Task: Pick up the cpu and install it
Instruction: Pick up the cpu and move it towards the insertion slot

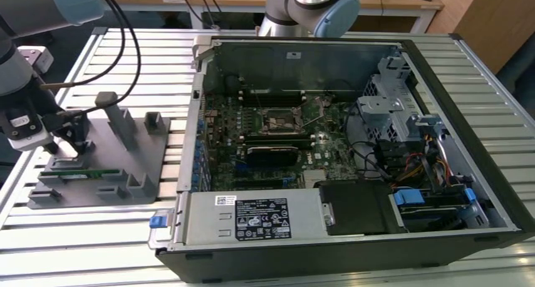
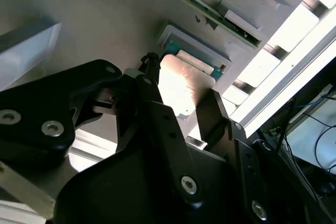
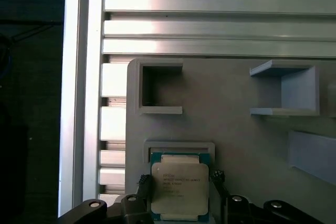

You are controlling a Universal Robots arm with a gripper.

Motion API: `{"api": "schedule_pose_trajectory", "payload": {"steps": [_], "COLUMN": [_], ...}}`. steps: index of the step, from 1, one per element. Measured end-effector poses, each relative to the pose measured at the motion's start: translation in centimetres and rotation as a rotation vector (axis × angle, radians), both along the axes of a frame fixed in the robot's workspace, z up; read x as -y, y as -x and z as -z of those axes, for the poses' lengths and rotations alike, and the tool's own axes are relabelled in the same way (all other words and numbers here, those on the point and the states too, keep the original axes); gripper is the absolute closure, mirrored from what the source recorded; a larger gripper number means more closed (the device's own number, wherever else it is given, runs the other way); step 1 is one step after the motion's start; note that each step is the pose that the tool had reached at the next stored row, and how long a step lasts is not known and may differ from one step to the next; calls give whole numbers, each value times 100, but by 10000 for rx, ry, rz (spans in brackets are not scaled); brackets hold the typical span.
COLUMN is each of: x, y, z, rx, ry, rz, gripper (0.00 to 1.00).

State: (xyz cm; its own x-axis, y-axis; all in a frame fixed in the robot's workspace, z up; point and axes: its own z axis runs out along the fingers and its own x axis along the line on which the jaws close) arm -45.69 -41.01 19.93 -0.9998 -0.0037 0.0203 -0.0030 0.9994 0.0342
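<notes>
Exterior view: arm bent down at the exterior view's left, gripper lowered over grey fixture plate. First wrist view: fingers spread astride cpu, which is seated in plate's recess; contact not discernible. Plate laid on slatted aluminium table, beside opened computer case.

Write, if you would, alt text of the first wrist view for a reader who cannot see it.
The cpu lies flat in a shallow pocket of a grey fixture plate, with the black claw open and straddling it. Further along the plate stand two square grey holders, and beyond them is a slatted aluminium table.
</notes>
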Motion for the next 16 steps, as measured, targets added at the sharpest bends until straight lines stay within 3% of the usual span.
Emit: {"api": "schedule_pose_trajectory", "payload": {"steps": [16], "x": [0], "y": [0], "z": [-31], "rx": [-2], "ry": [1], "rz": [0], "gripper": [47]}}
